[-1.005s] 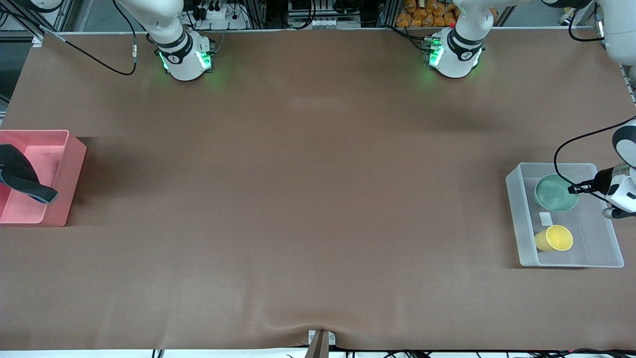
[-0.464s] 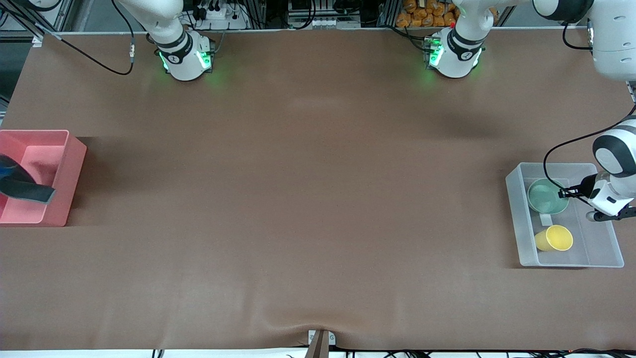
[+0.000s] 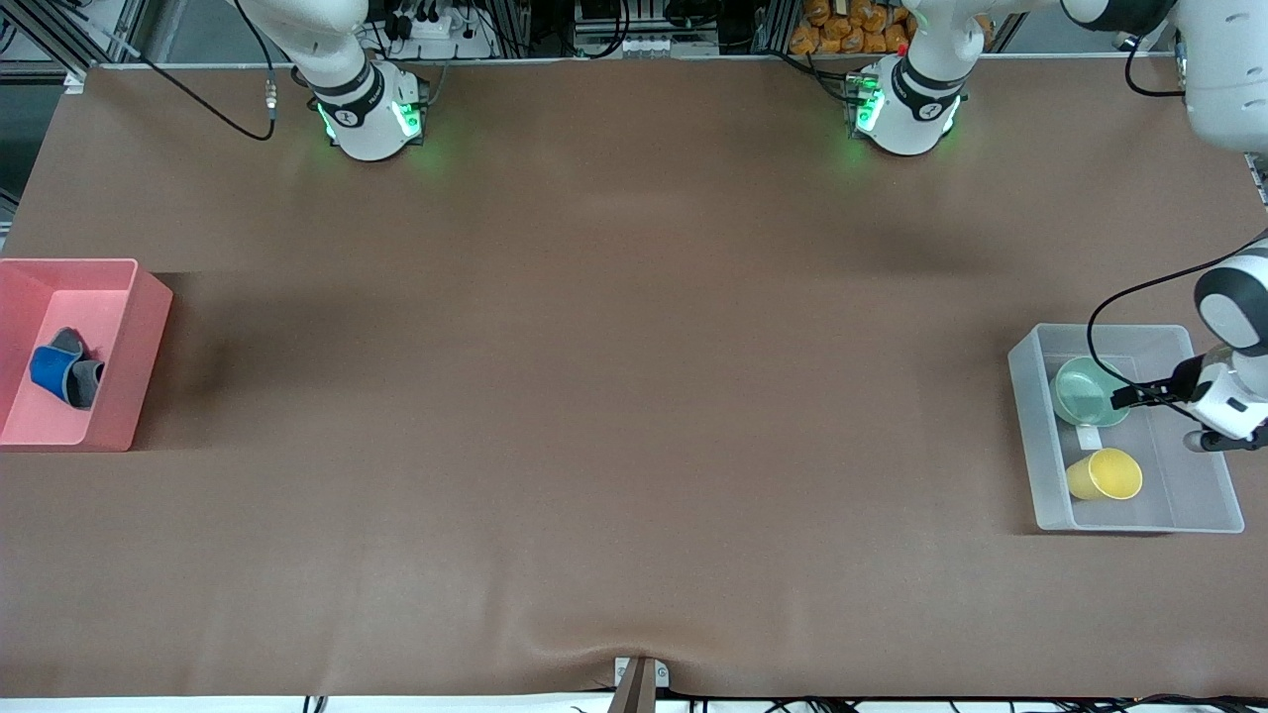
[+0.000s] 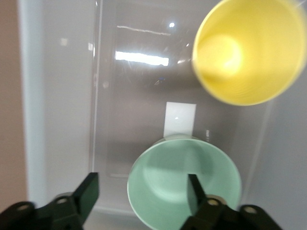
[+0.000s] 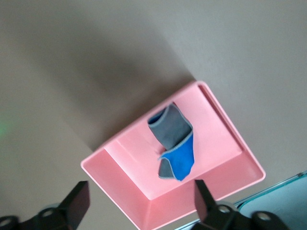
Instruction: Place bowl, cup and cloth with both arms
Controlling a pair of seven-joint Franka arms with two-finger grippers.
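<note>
The mint-green bowl [image 3: 1085, 391] sits in the clear bin [image 3: 1030, 436] at the left arm's end of the table. My left gripper [image 3: 1124, 398] is open just above it. In the left wrist view [image 4: 141, 191] its jaws straddle the bowl's rim [image 4: 184, 182], one inside and one outside. The yellow cup [image 3: 1105, 473] stands upright in the same bin, nearer the front camera, and shows in the left wrist view [image 4: 249, 50]. The blue cloth [image 3: 59, 371] lies crumpled in the pink bin [image 3: 149, 327]. My right gripper [image 5: 140, 191] is open and empty high over that bin and the cloth [image 5: 175, 143].
A white label [image 3: 1088, 436] lies on the clear bin's floor between bowl and cup. The pink bin stands at the right arm's end of the table. Both arm bases [image 3: 371, 114] stand along the table edge farthest from the front camera.
The cloth has dropped from my right gripper into the pink bin, and that gripper has risen out of the front view. My left gripper has released the bowl in the clear bin.
</note>
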